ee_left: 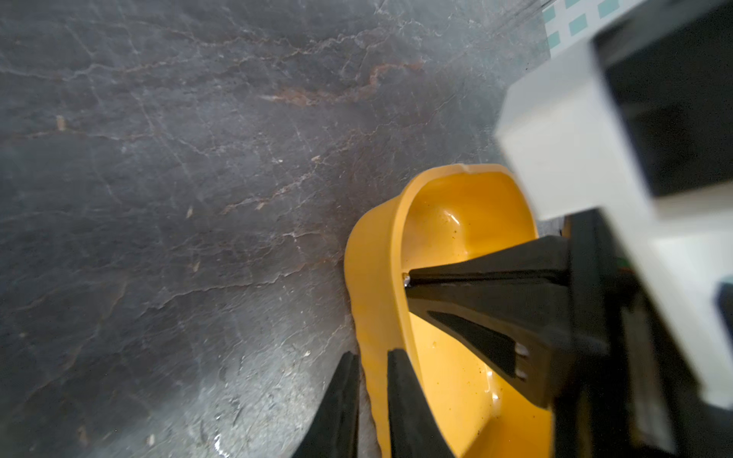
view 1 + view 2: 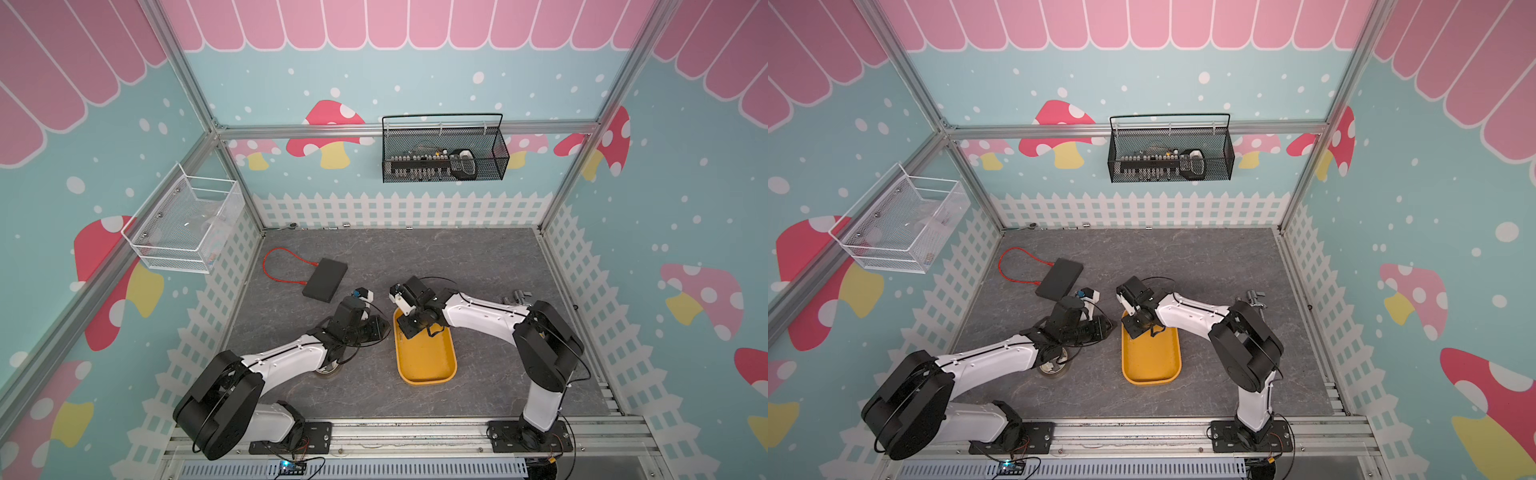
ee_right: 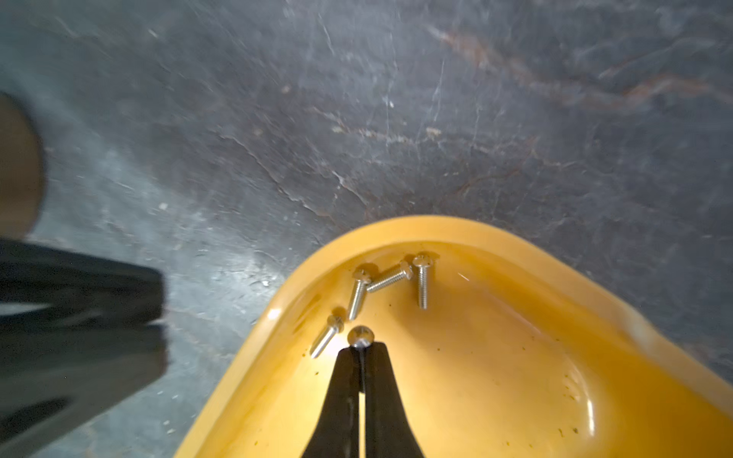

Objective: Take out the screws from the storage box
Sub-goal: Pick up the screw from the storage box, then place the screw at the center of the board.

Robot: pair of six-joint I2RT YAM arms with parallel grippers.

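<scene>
Pick in hand: one screw is pinched, head out, by the right end effector in a corner of the box, with the left end effector part open outside it; four screws lie beside; a lift over the rim is judged next.

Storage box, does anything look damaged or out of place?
The storage box has a small nick in its rim, and dark specks dot its floor. The screws sit bunched in one corner.
</scene>
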